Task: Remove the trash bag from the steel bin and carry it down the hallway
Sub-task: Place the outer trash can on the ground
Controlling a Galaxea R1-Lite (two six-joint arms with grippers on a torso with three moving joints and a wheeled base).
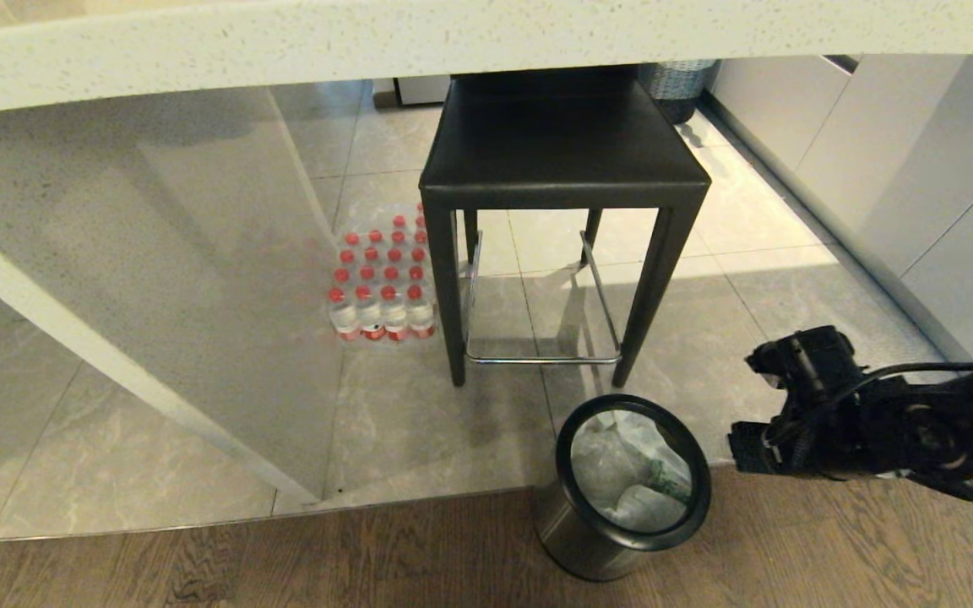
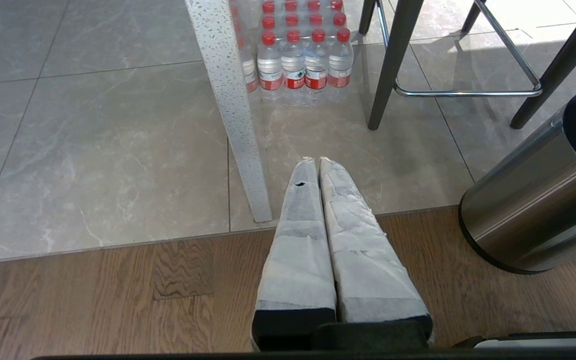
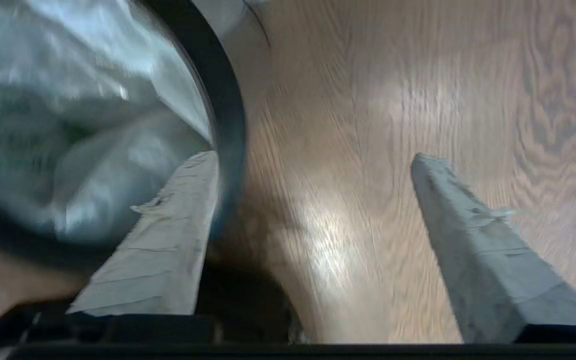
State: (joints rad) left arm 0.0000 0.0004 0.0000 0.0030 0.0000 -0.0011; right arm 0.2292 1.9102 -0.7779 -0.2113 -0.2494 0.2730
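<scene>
The right gripper (image 3: 313, 160) is hanging just to the right of the steel bin (image 1: 588, 540), its 2 padded fingers (image 3: 168, 240) standing wide apart and gripping nothing. In the right wrist view 1 finger is lying over the bin's black ring (image 1: 702, 485) while the other is sitting over bare wooden floor (image 1: 284, 557). The trash bag (image 1: 630, 477) is resting crumpled inside the bin, below the rim, untouched and beside the gripper. Its green printing is showing on the side nearest the gripper.

The left gripper (image 2: 318, 161) is hovering over the wood floor to the left of the bin, its 2 wrapped fingers pressed together on nothing.

There is 1 bin, 1 bag in it, 1 black stool (image 1: 562, 160) and 1 shrink-wrapped pack of red-capped water bottles (image 1: 381, 291).

The bin is standing upright on the wood, close to the edge of the grey tiles (image 1: 115, 456), its long axis vertical and its mouth facing up. The stool is standing on the tiles behind it, under the speckled counter (image 1: 284, 42).
</scene>
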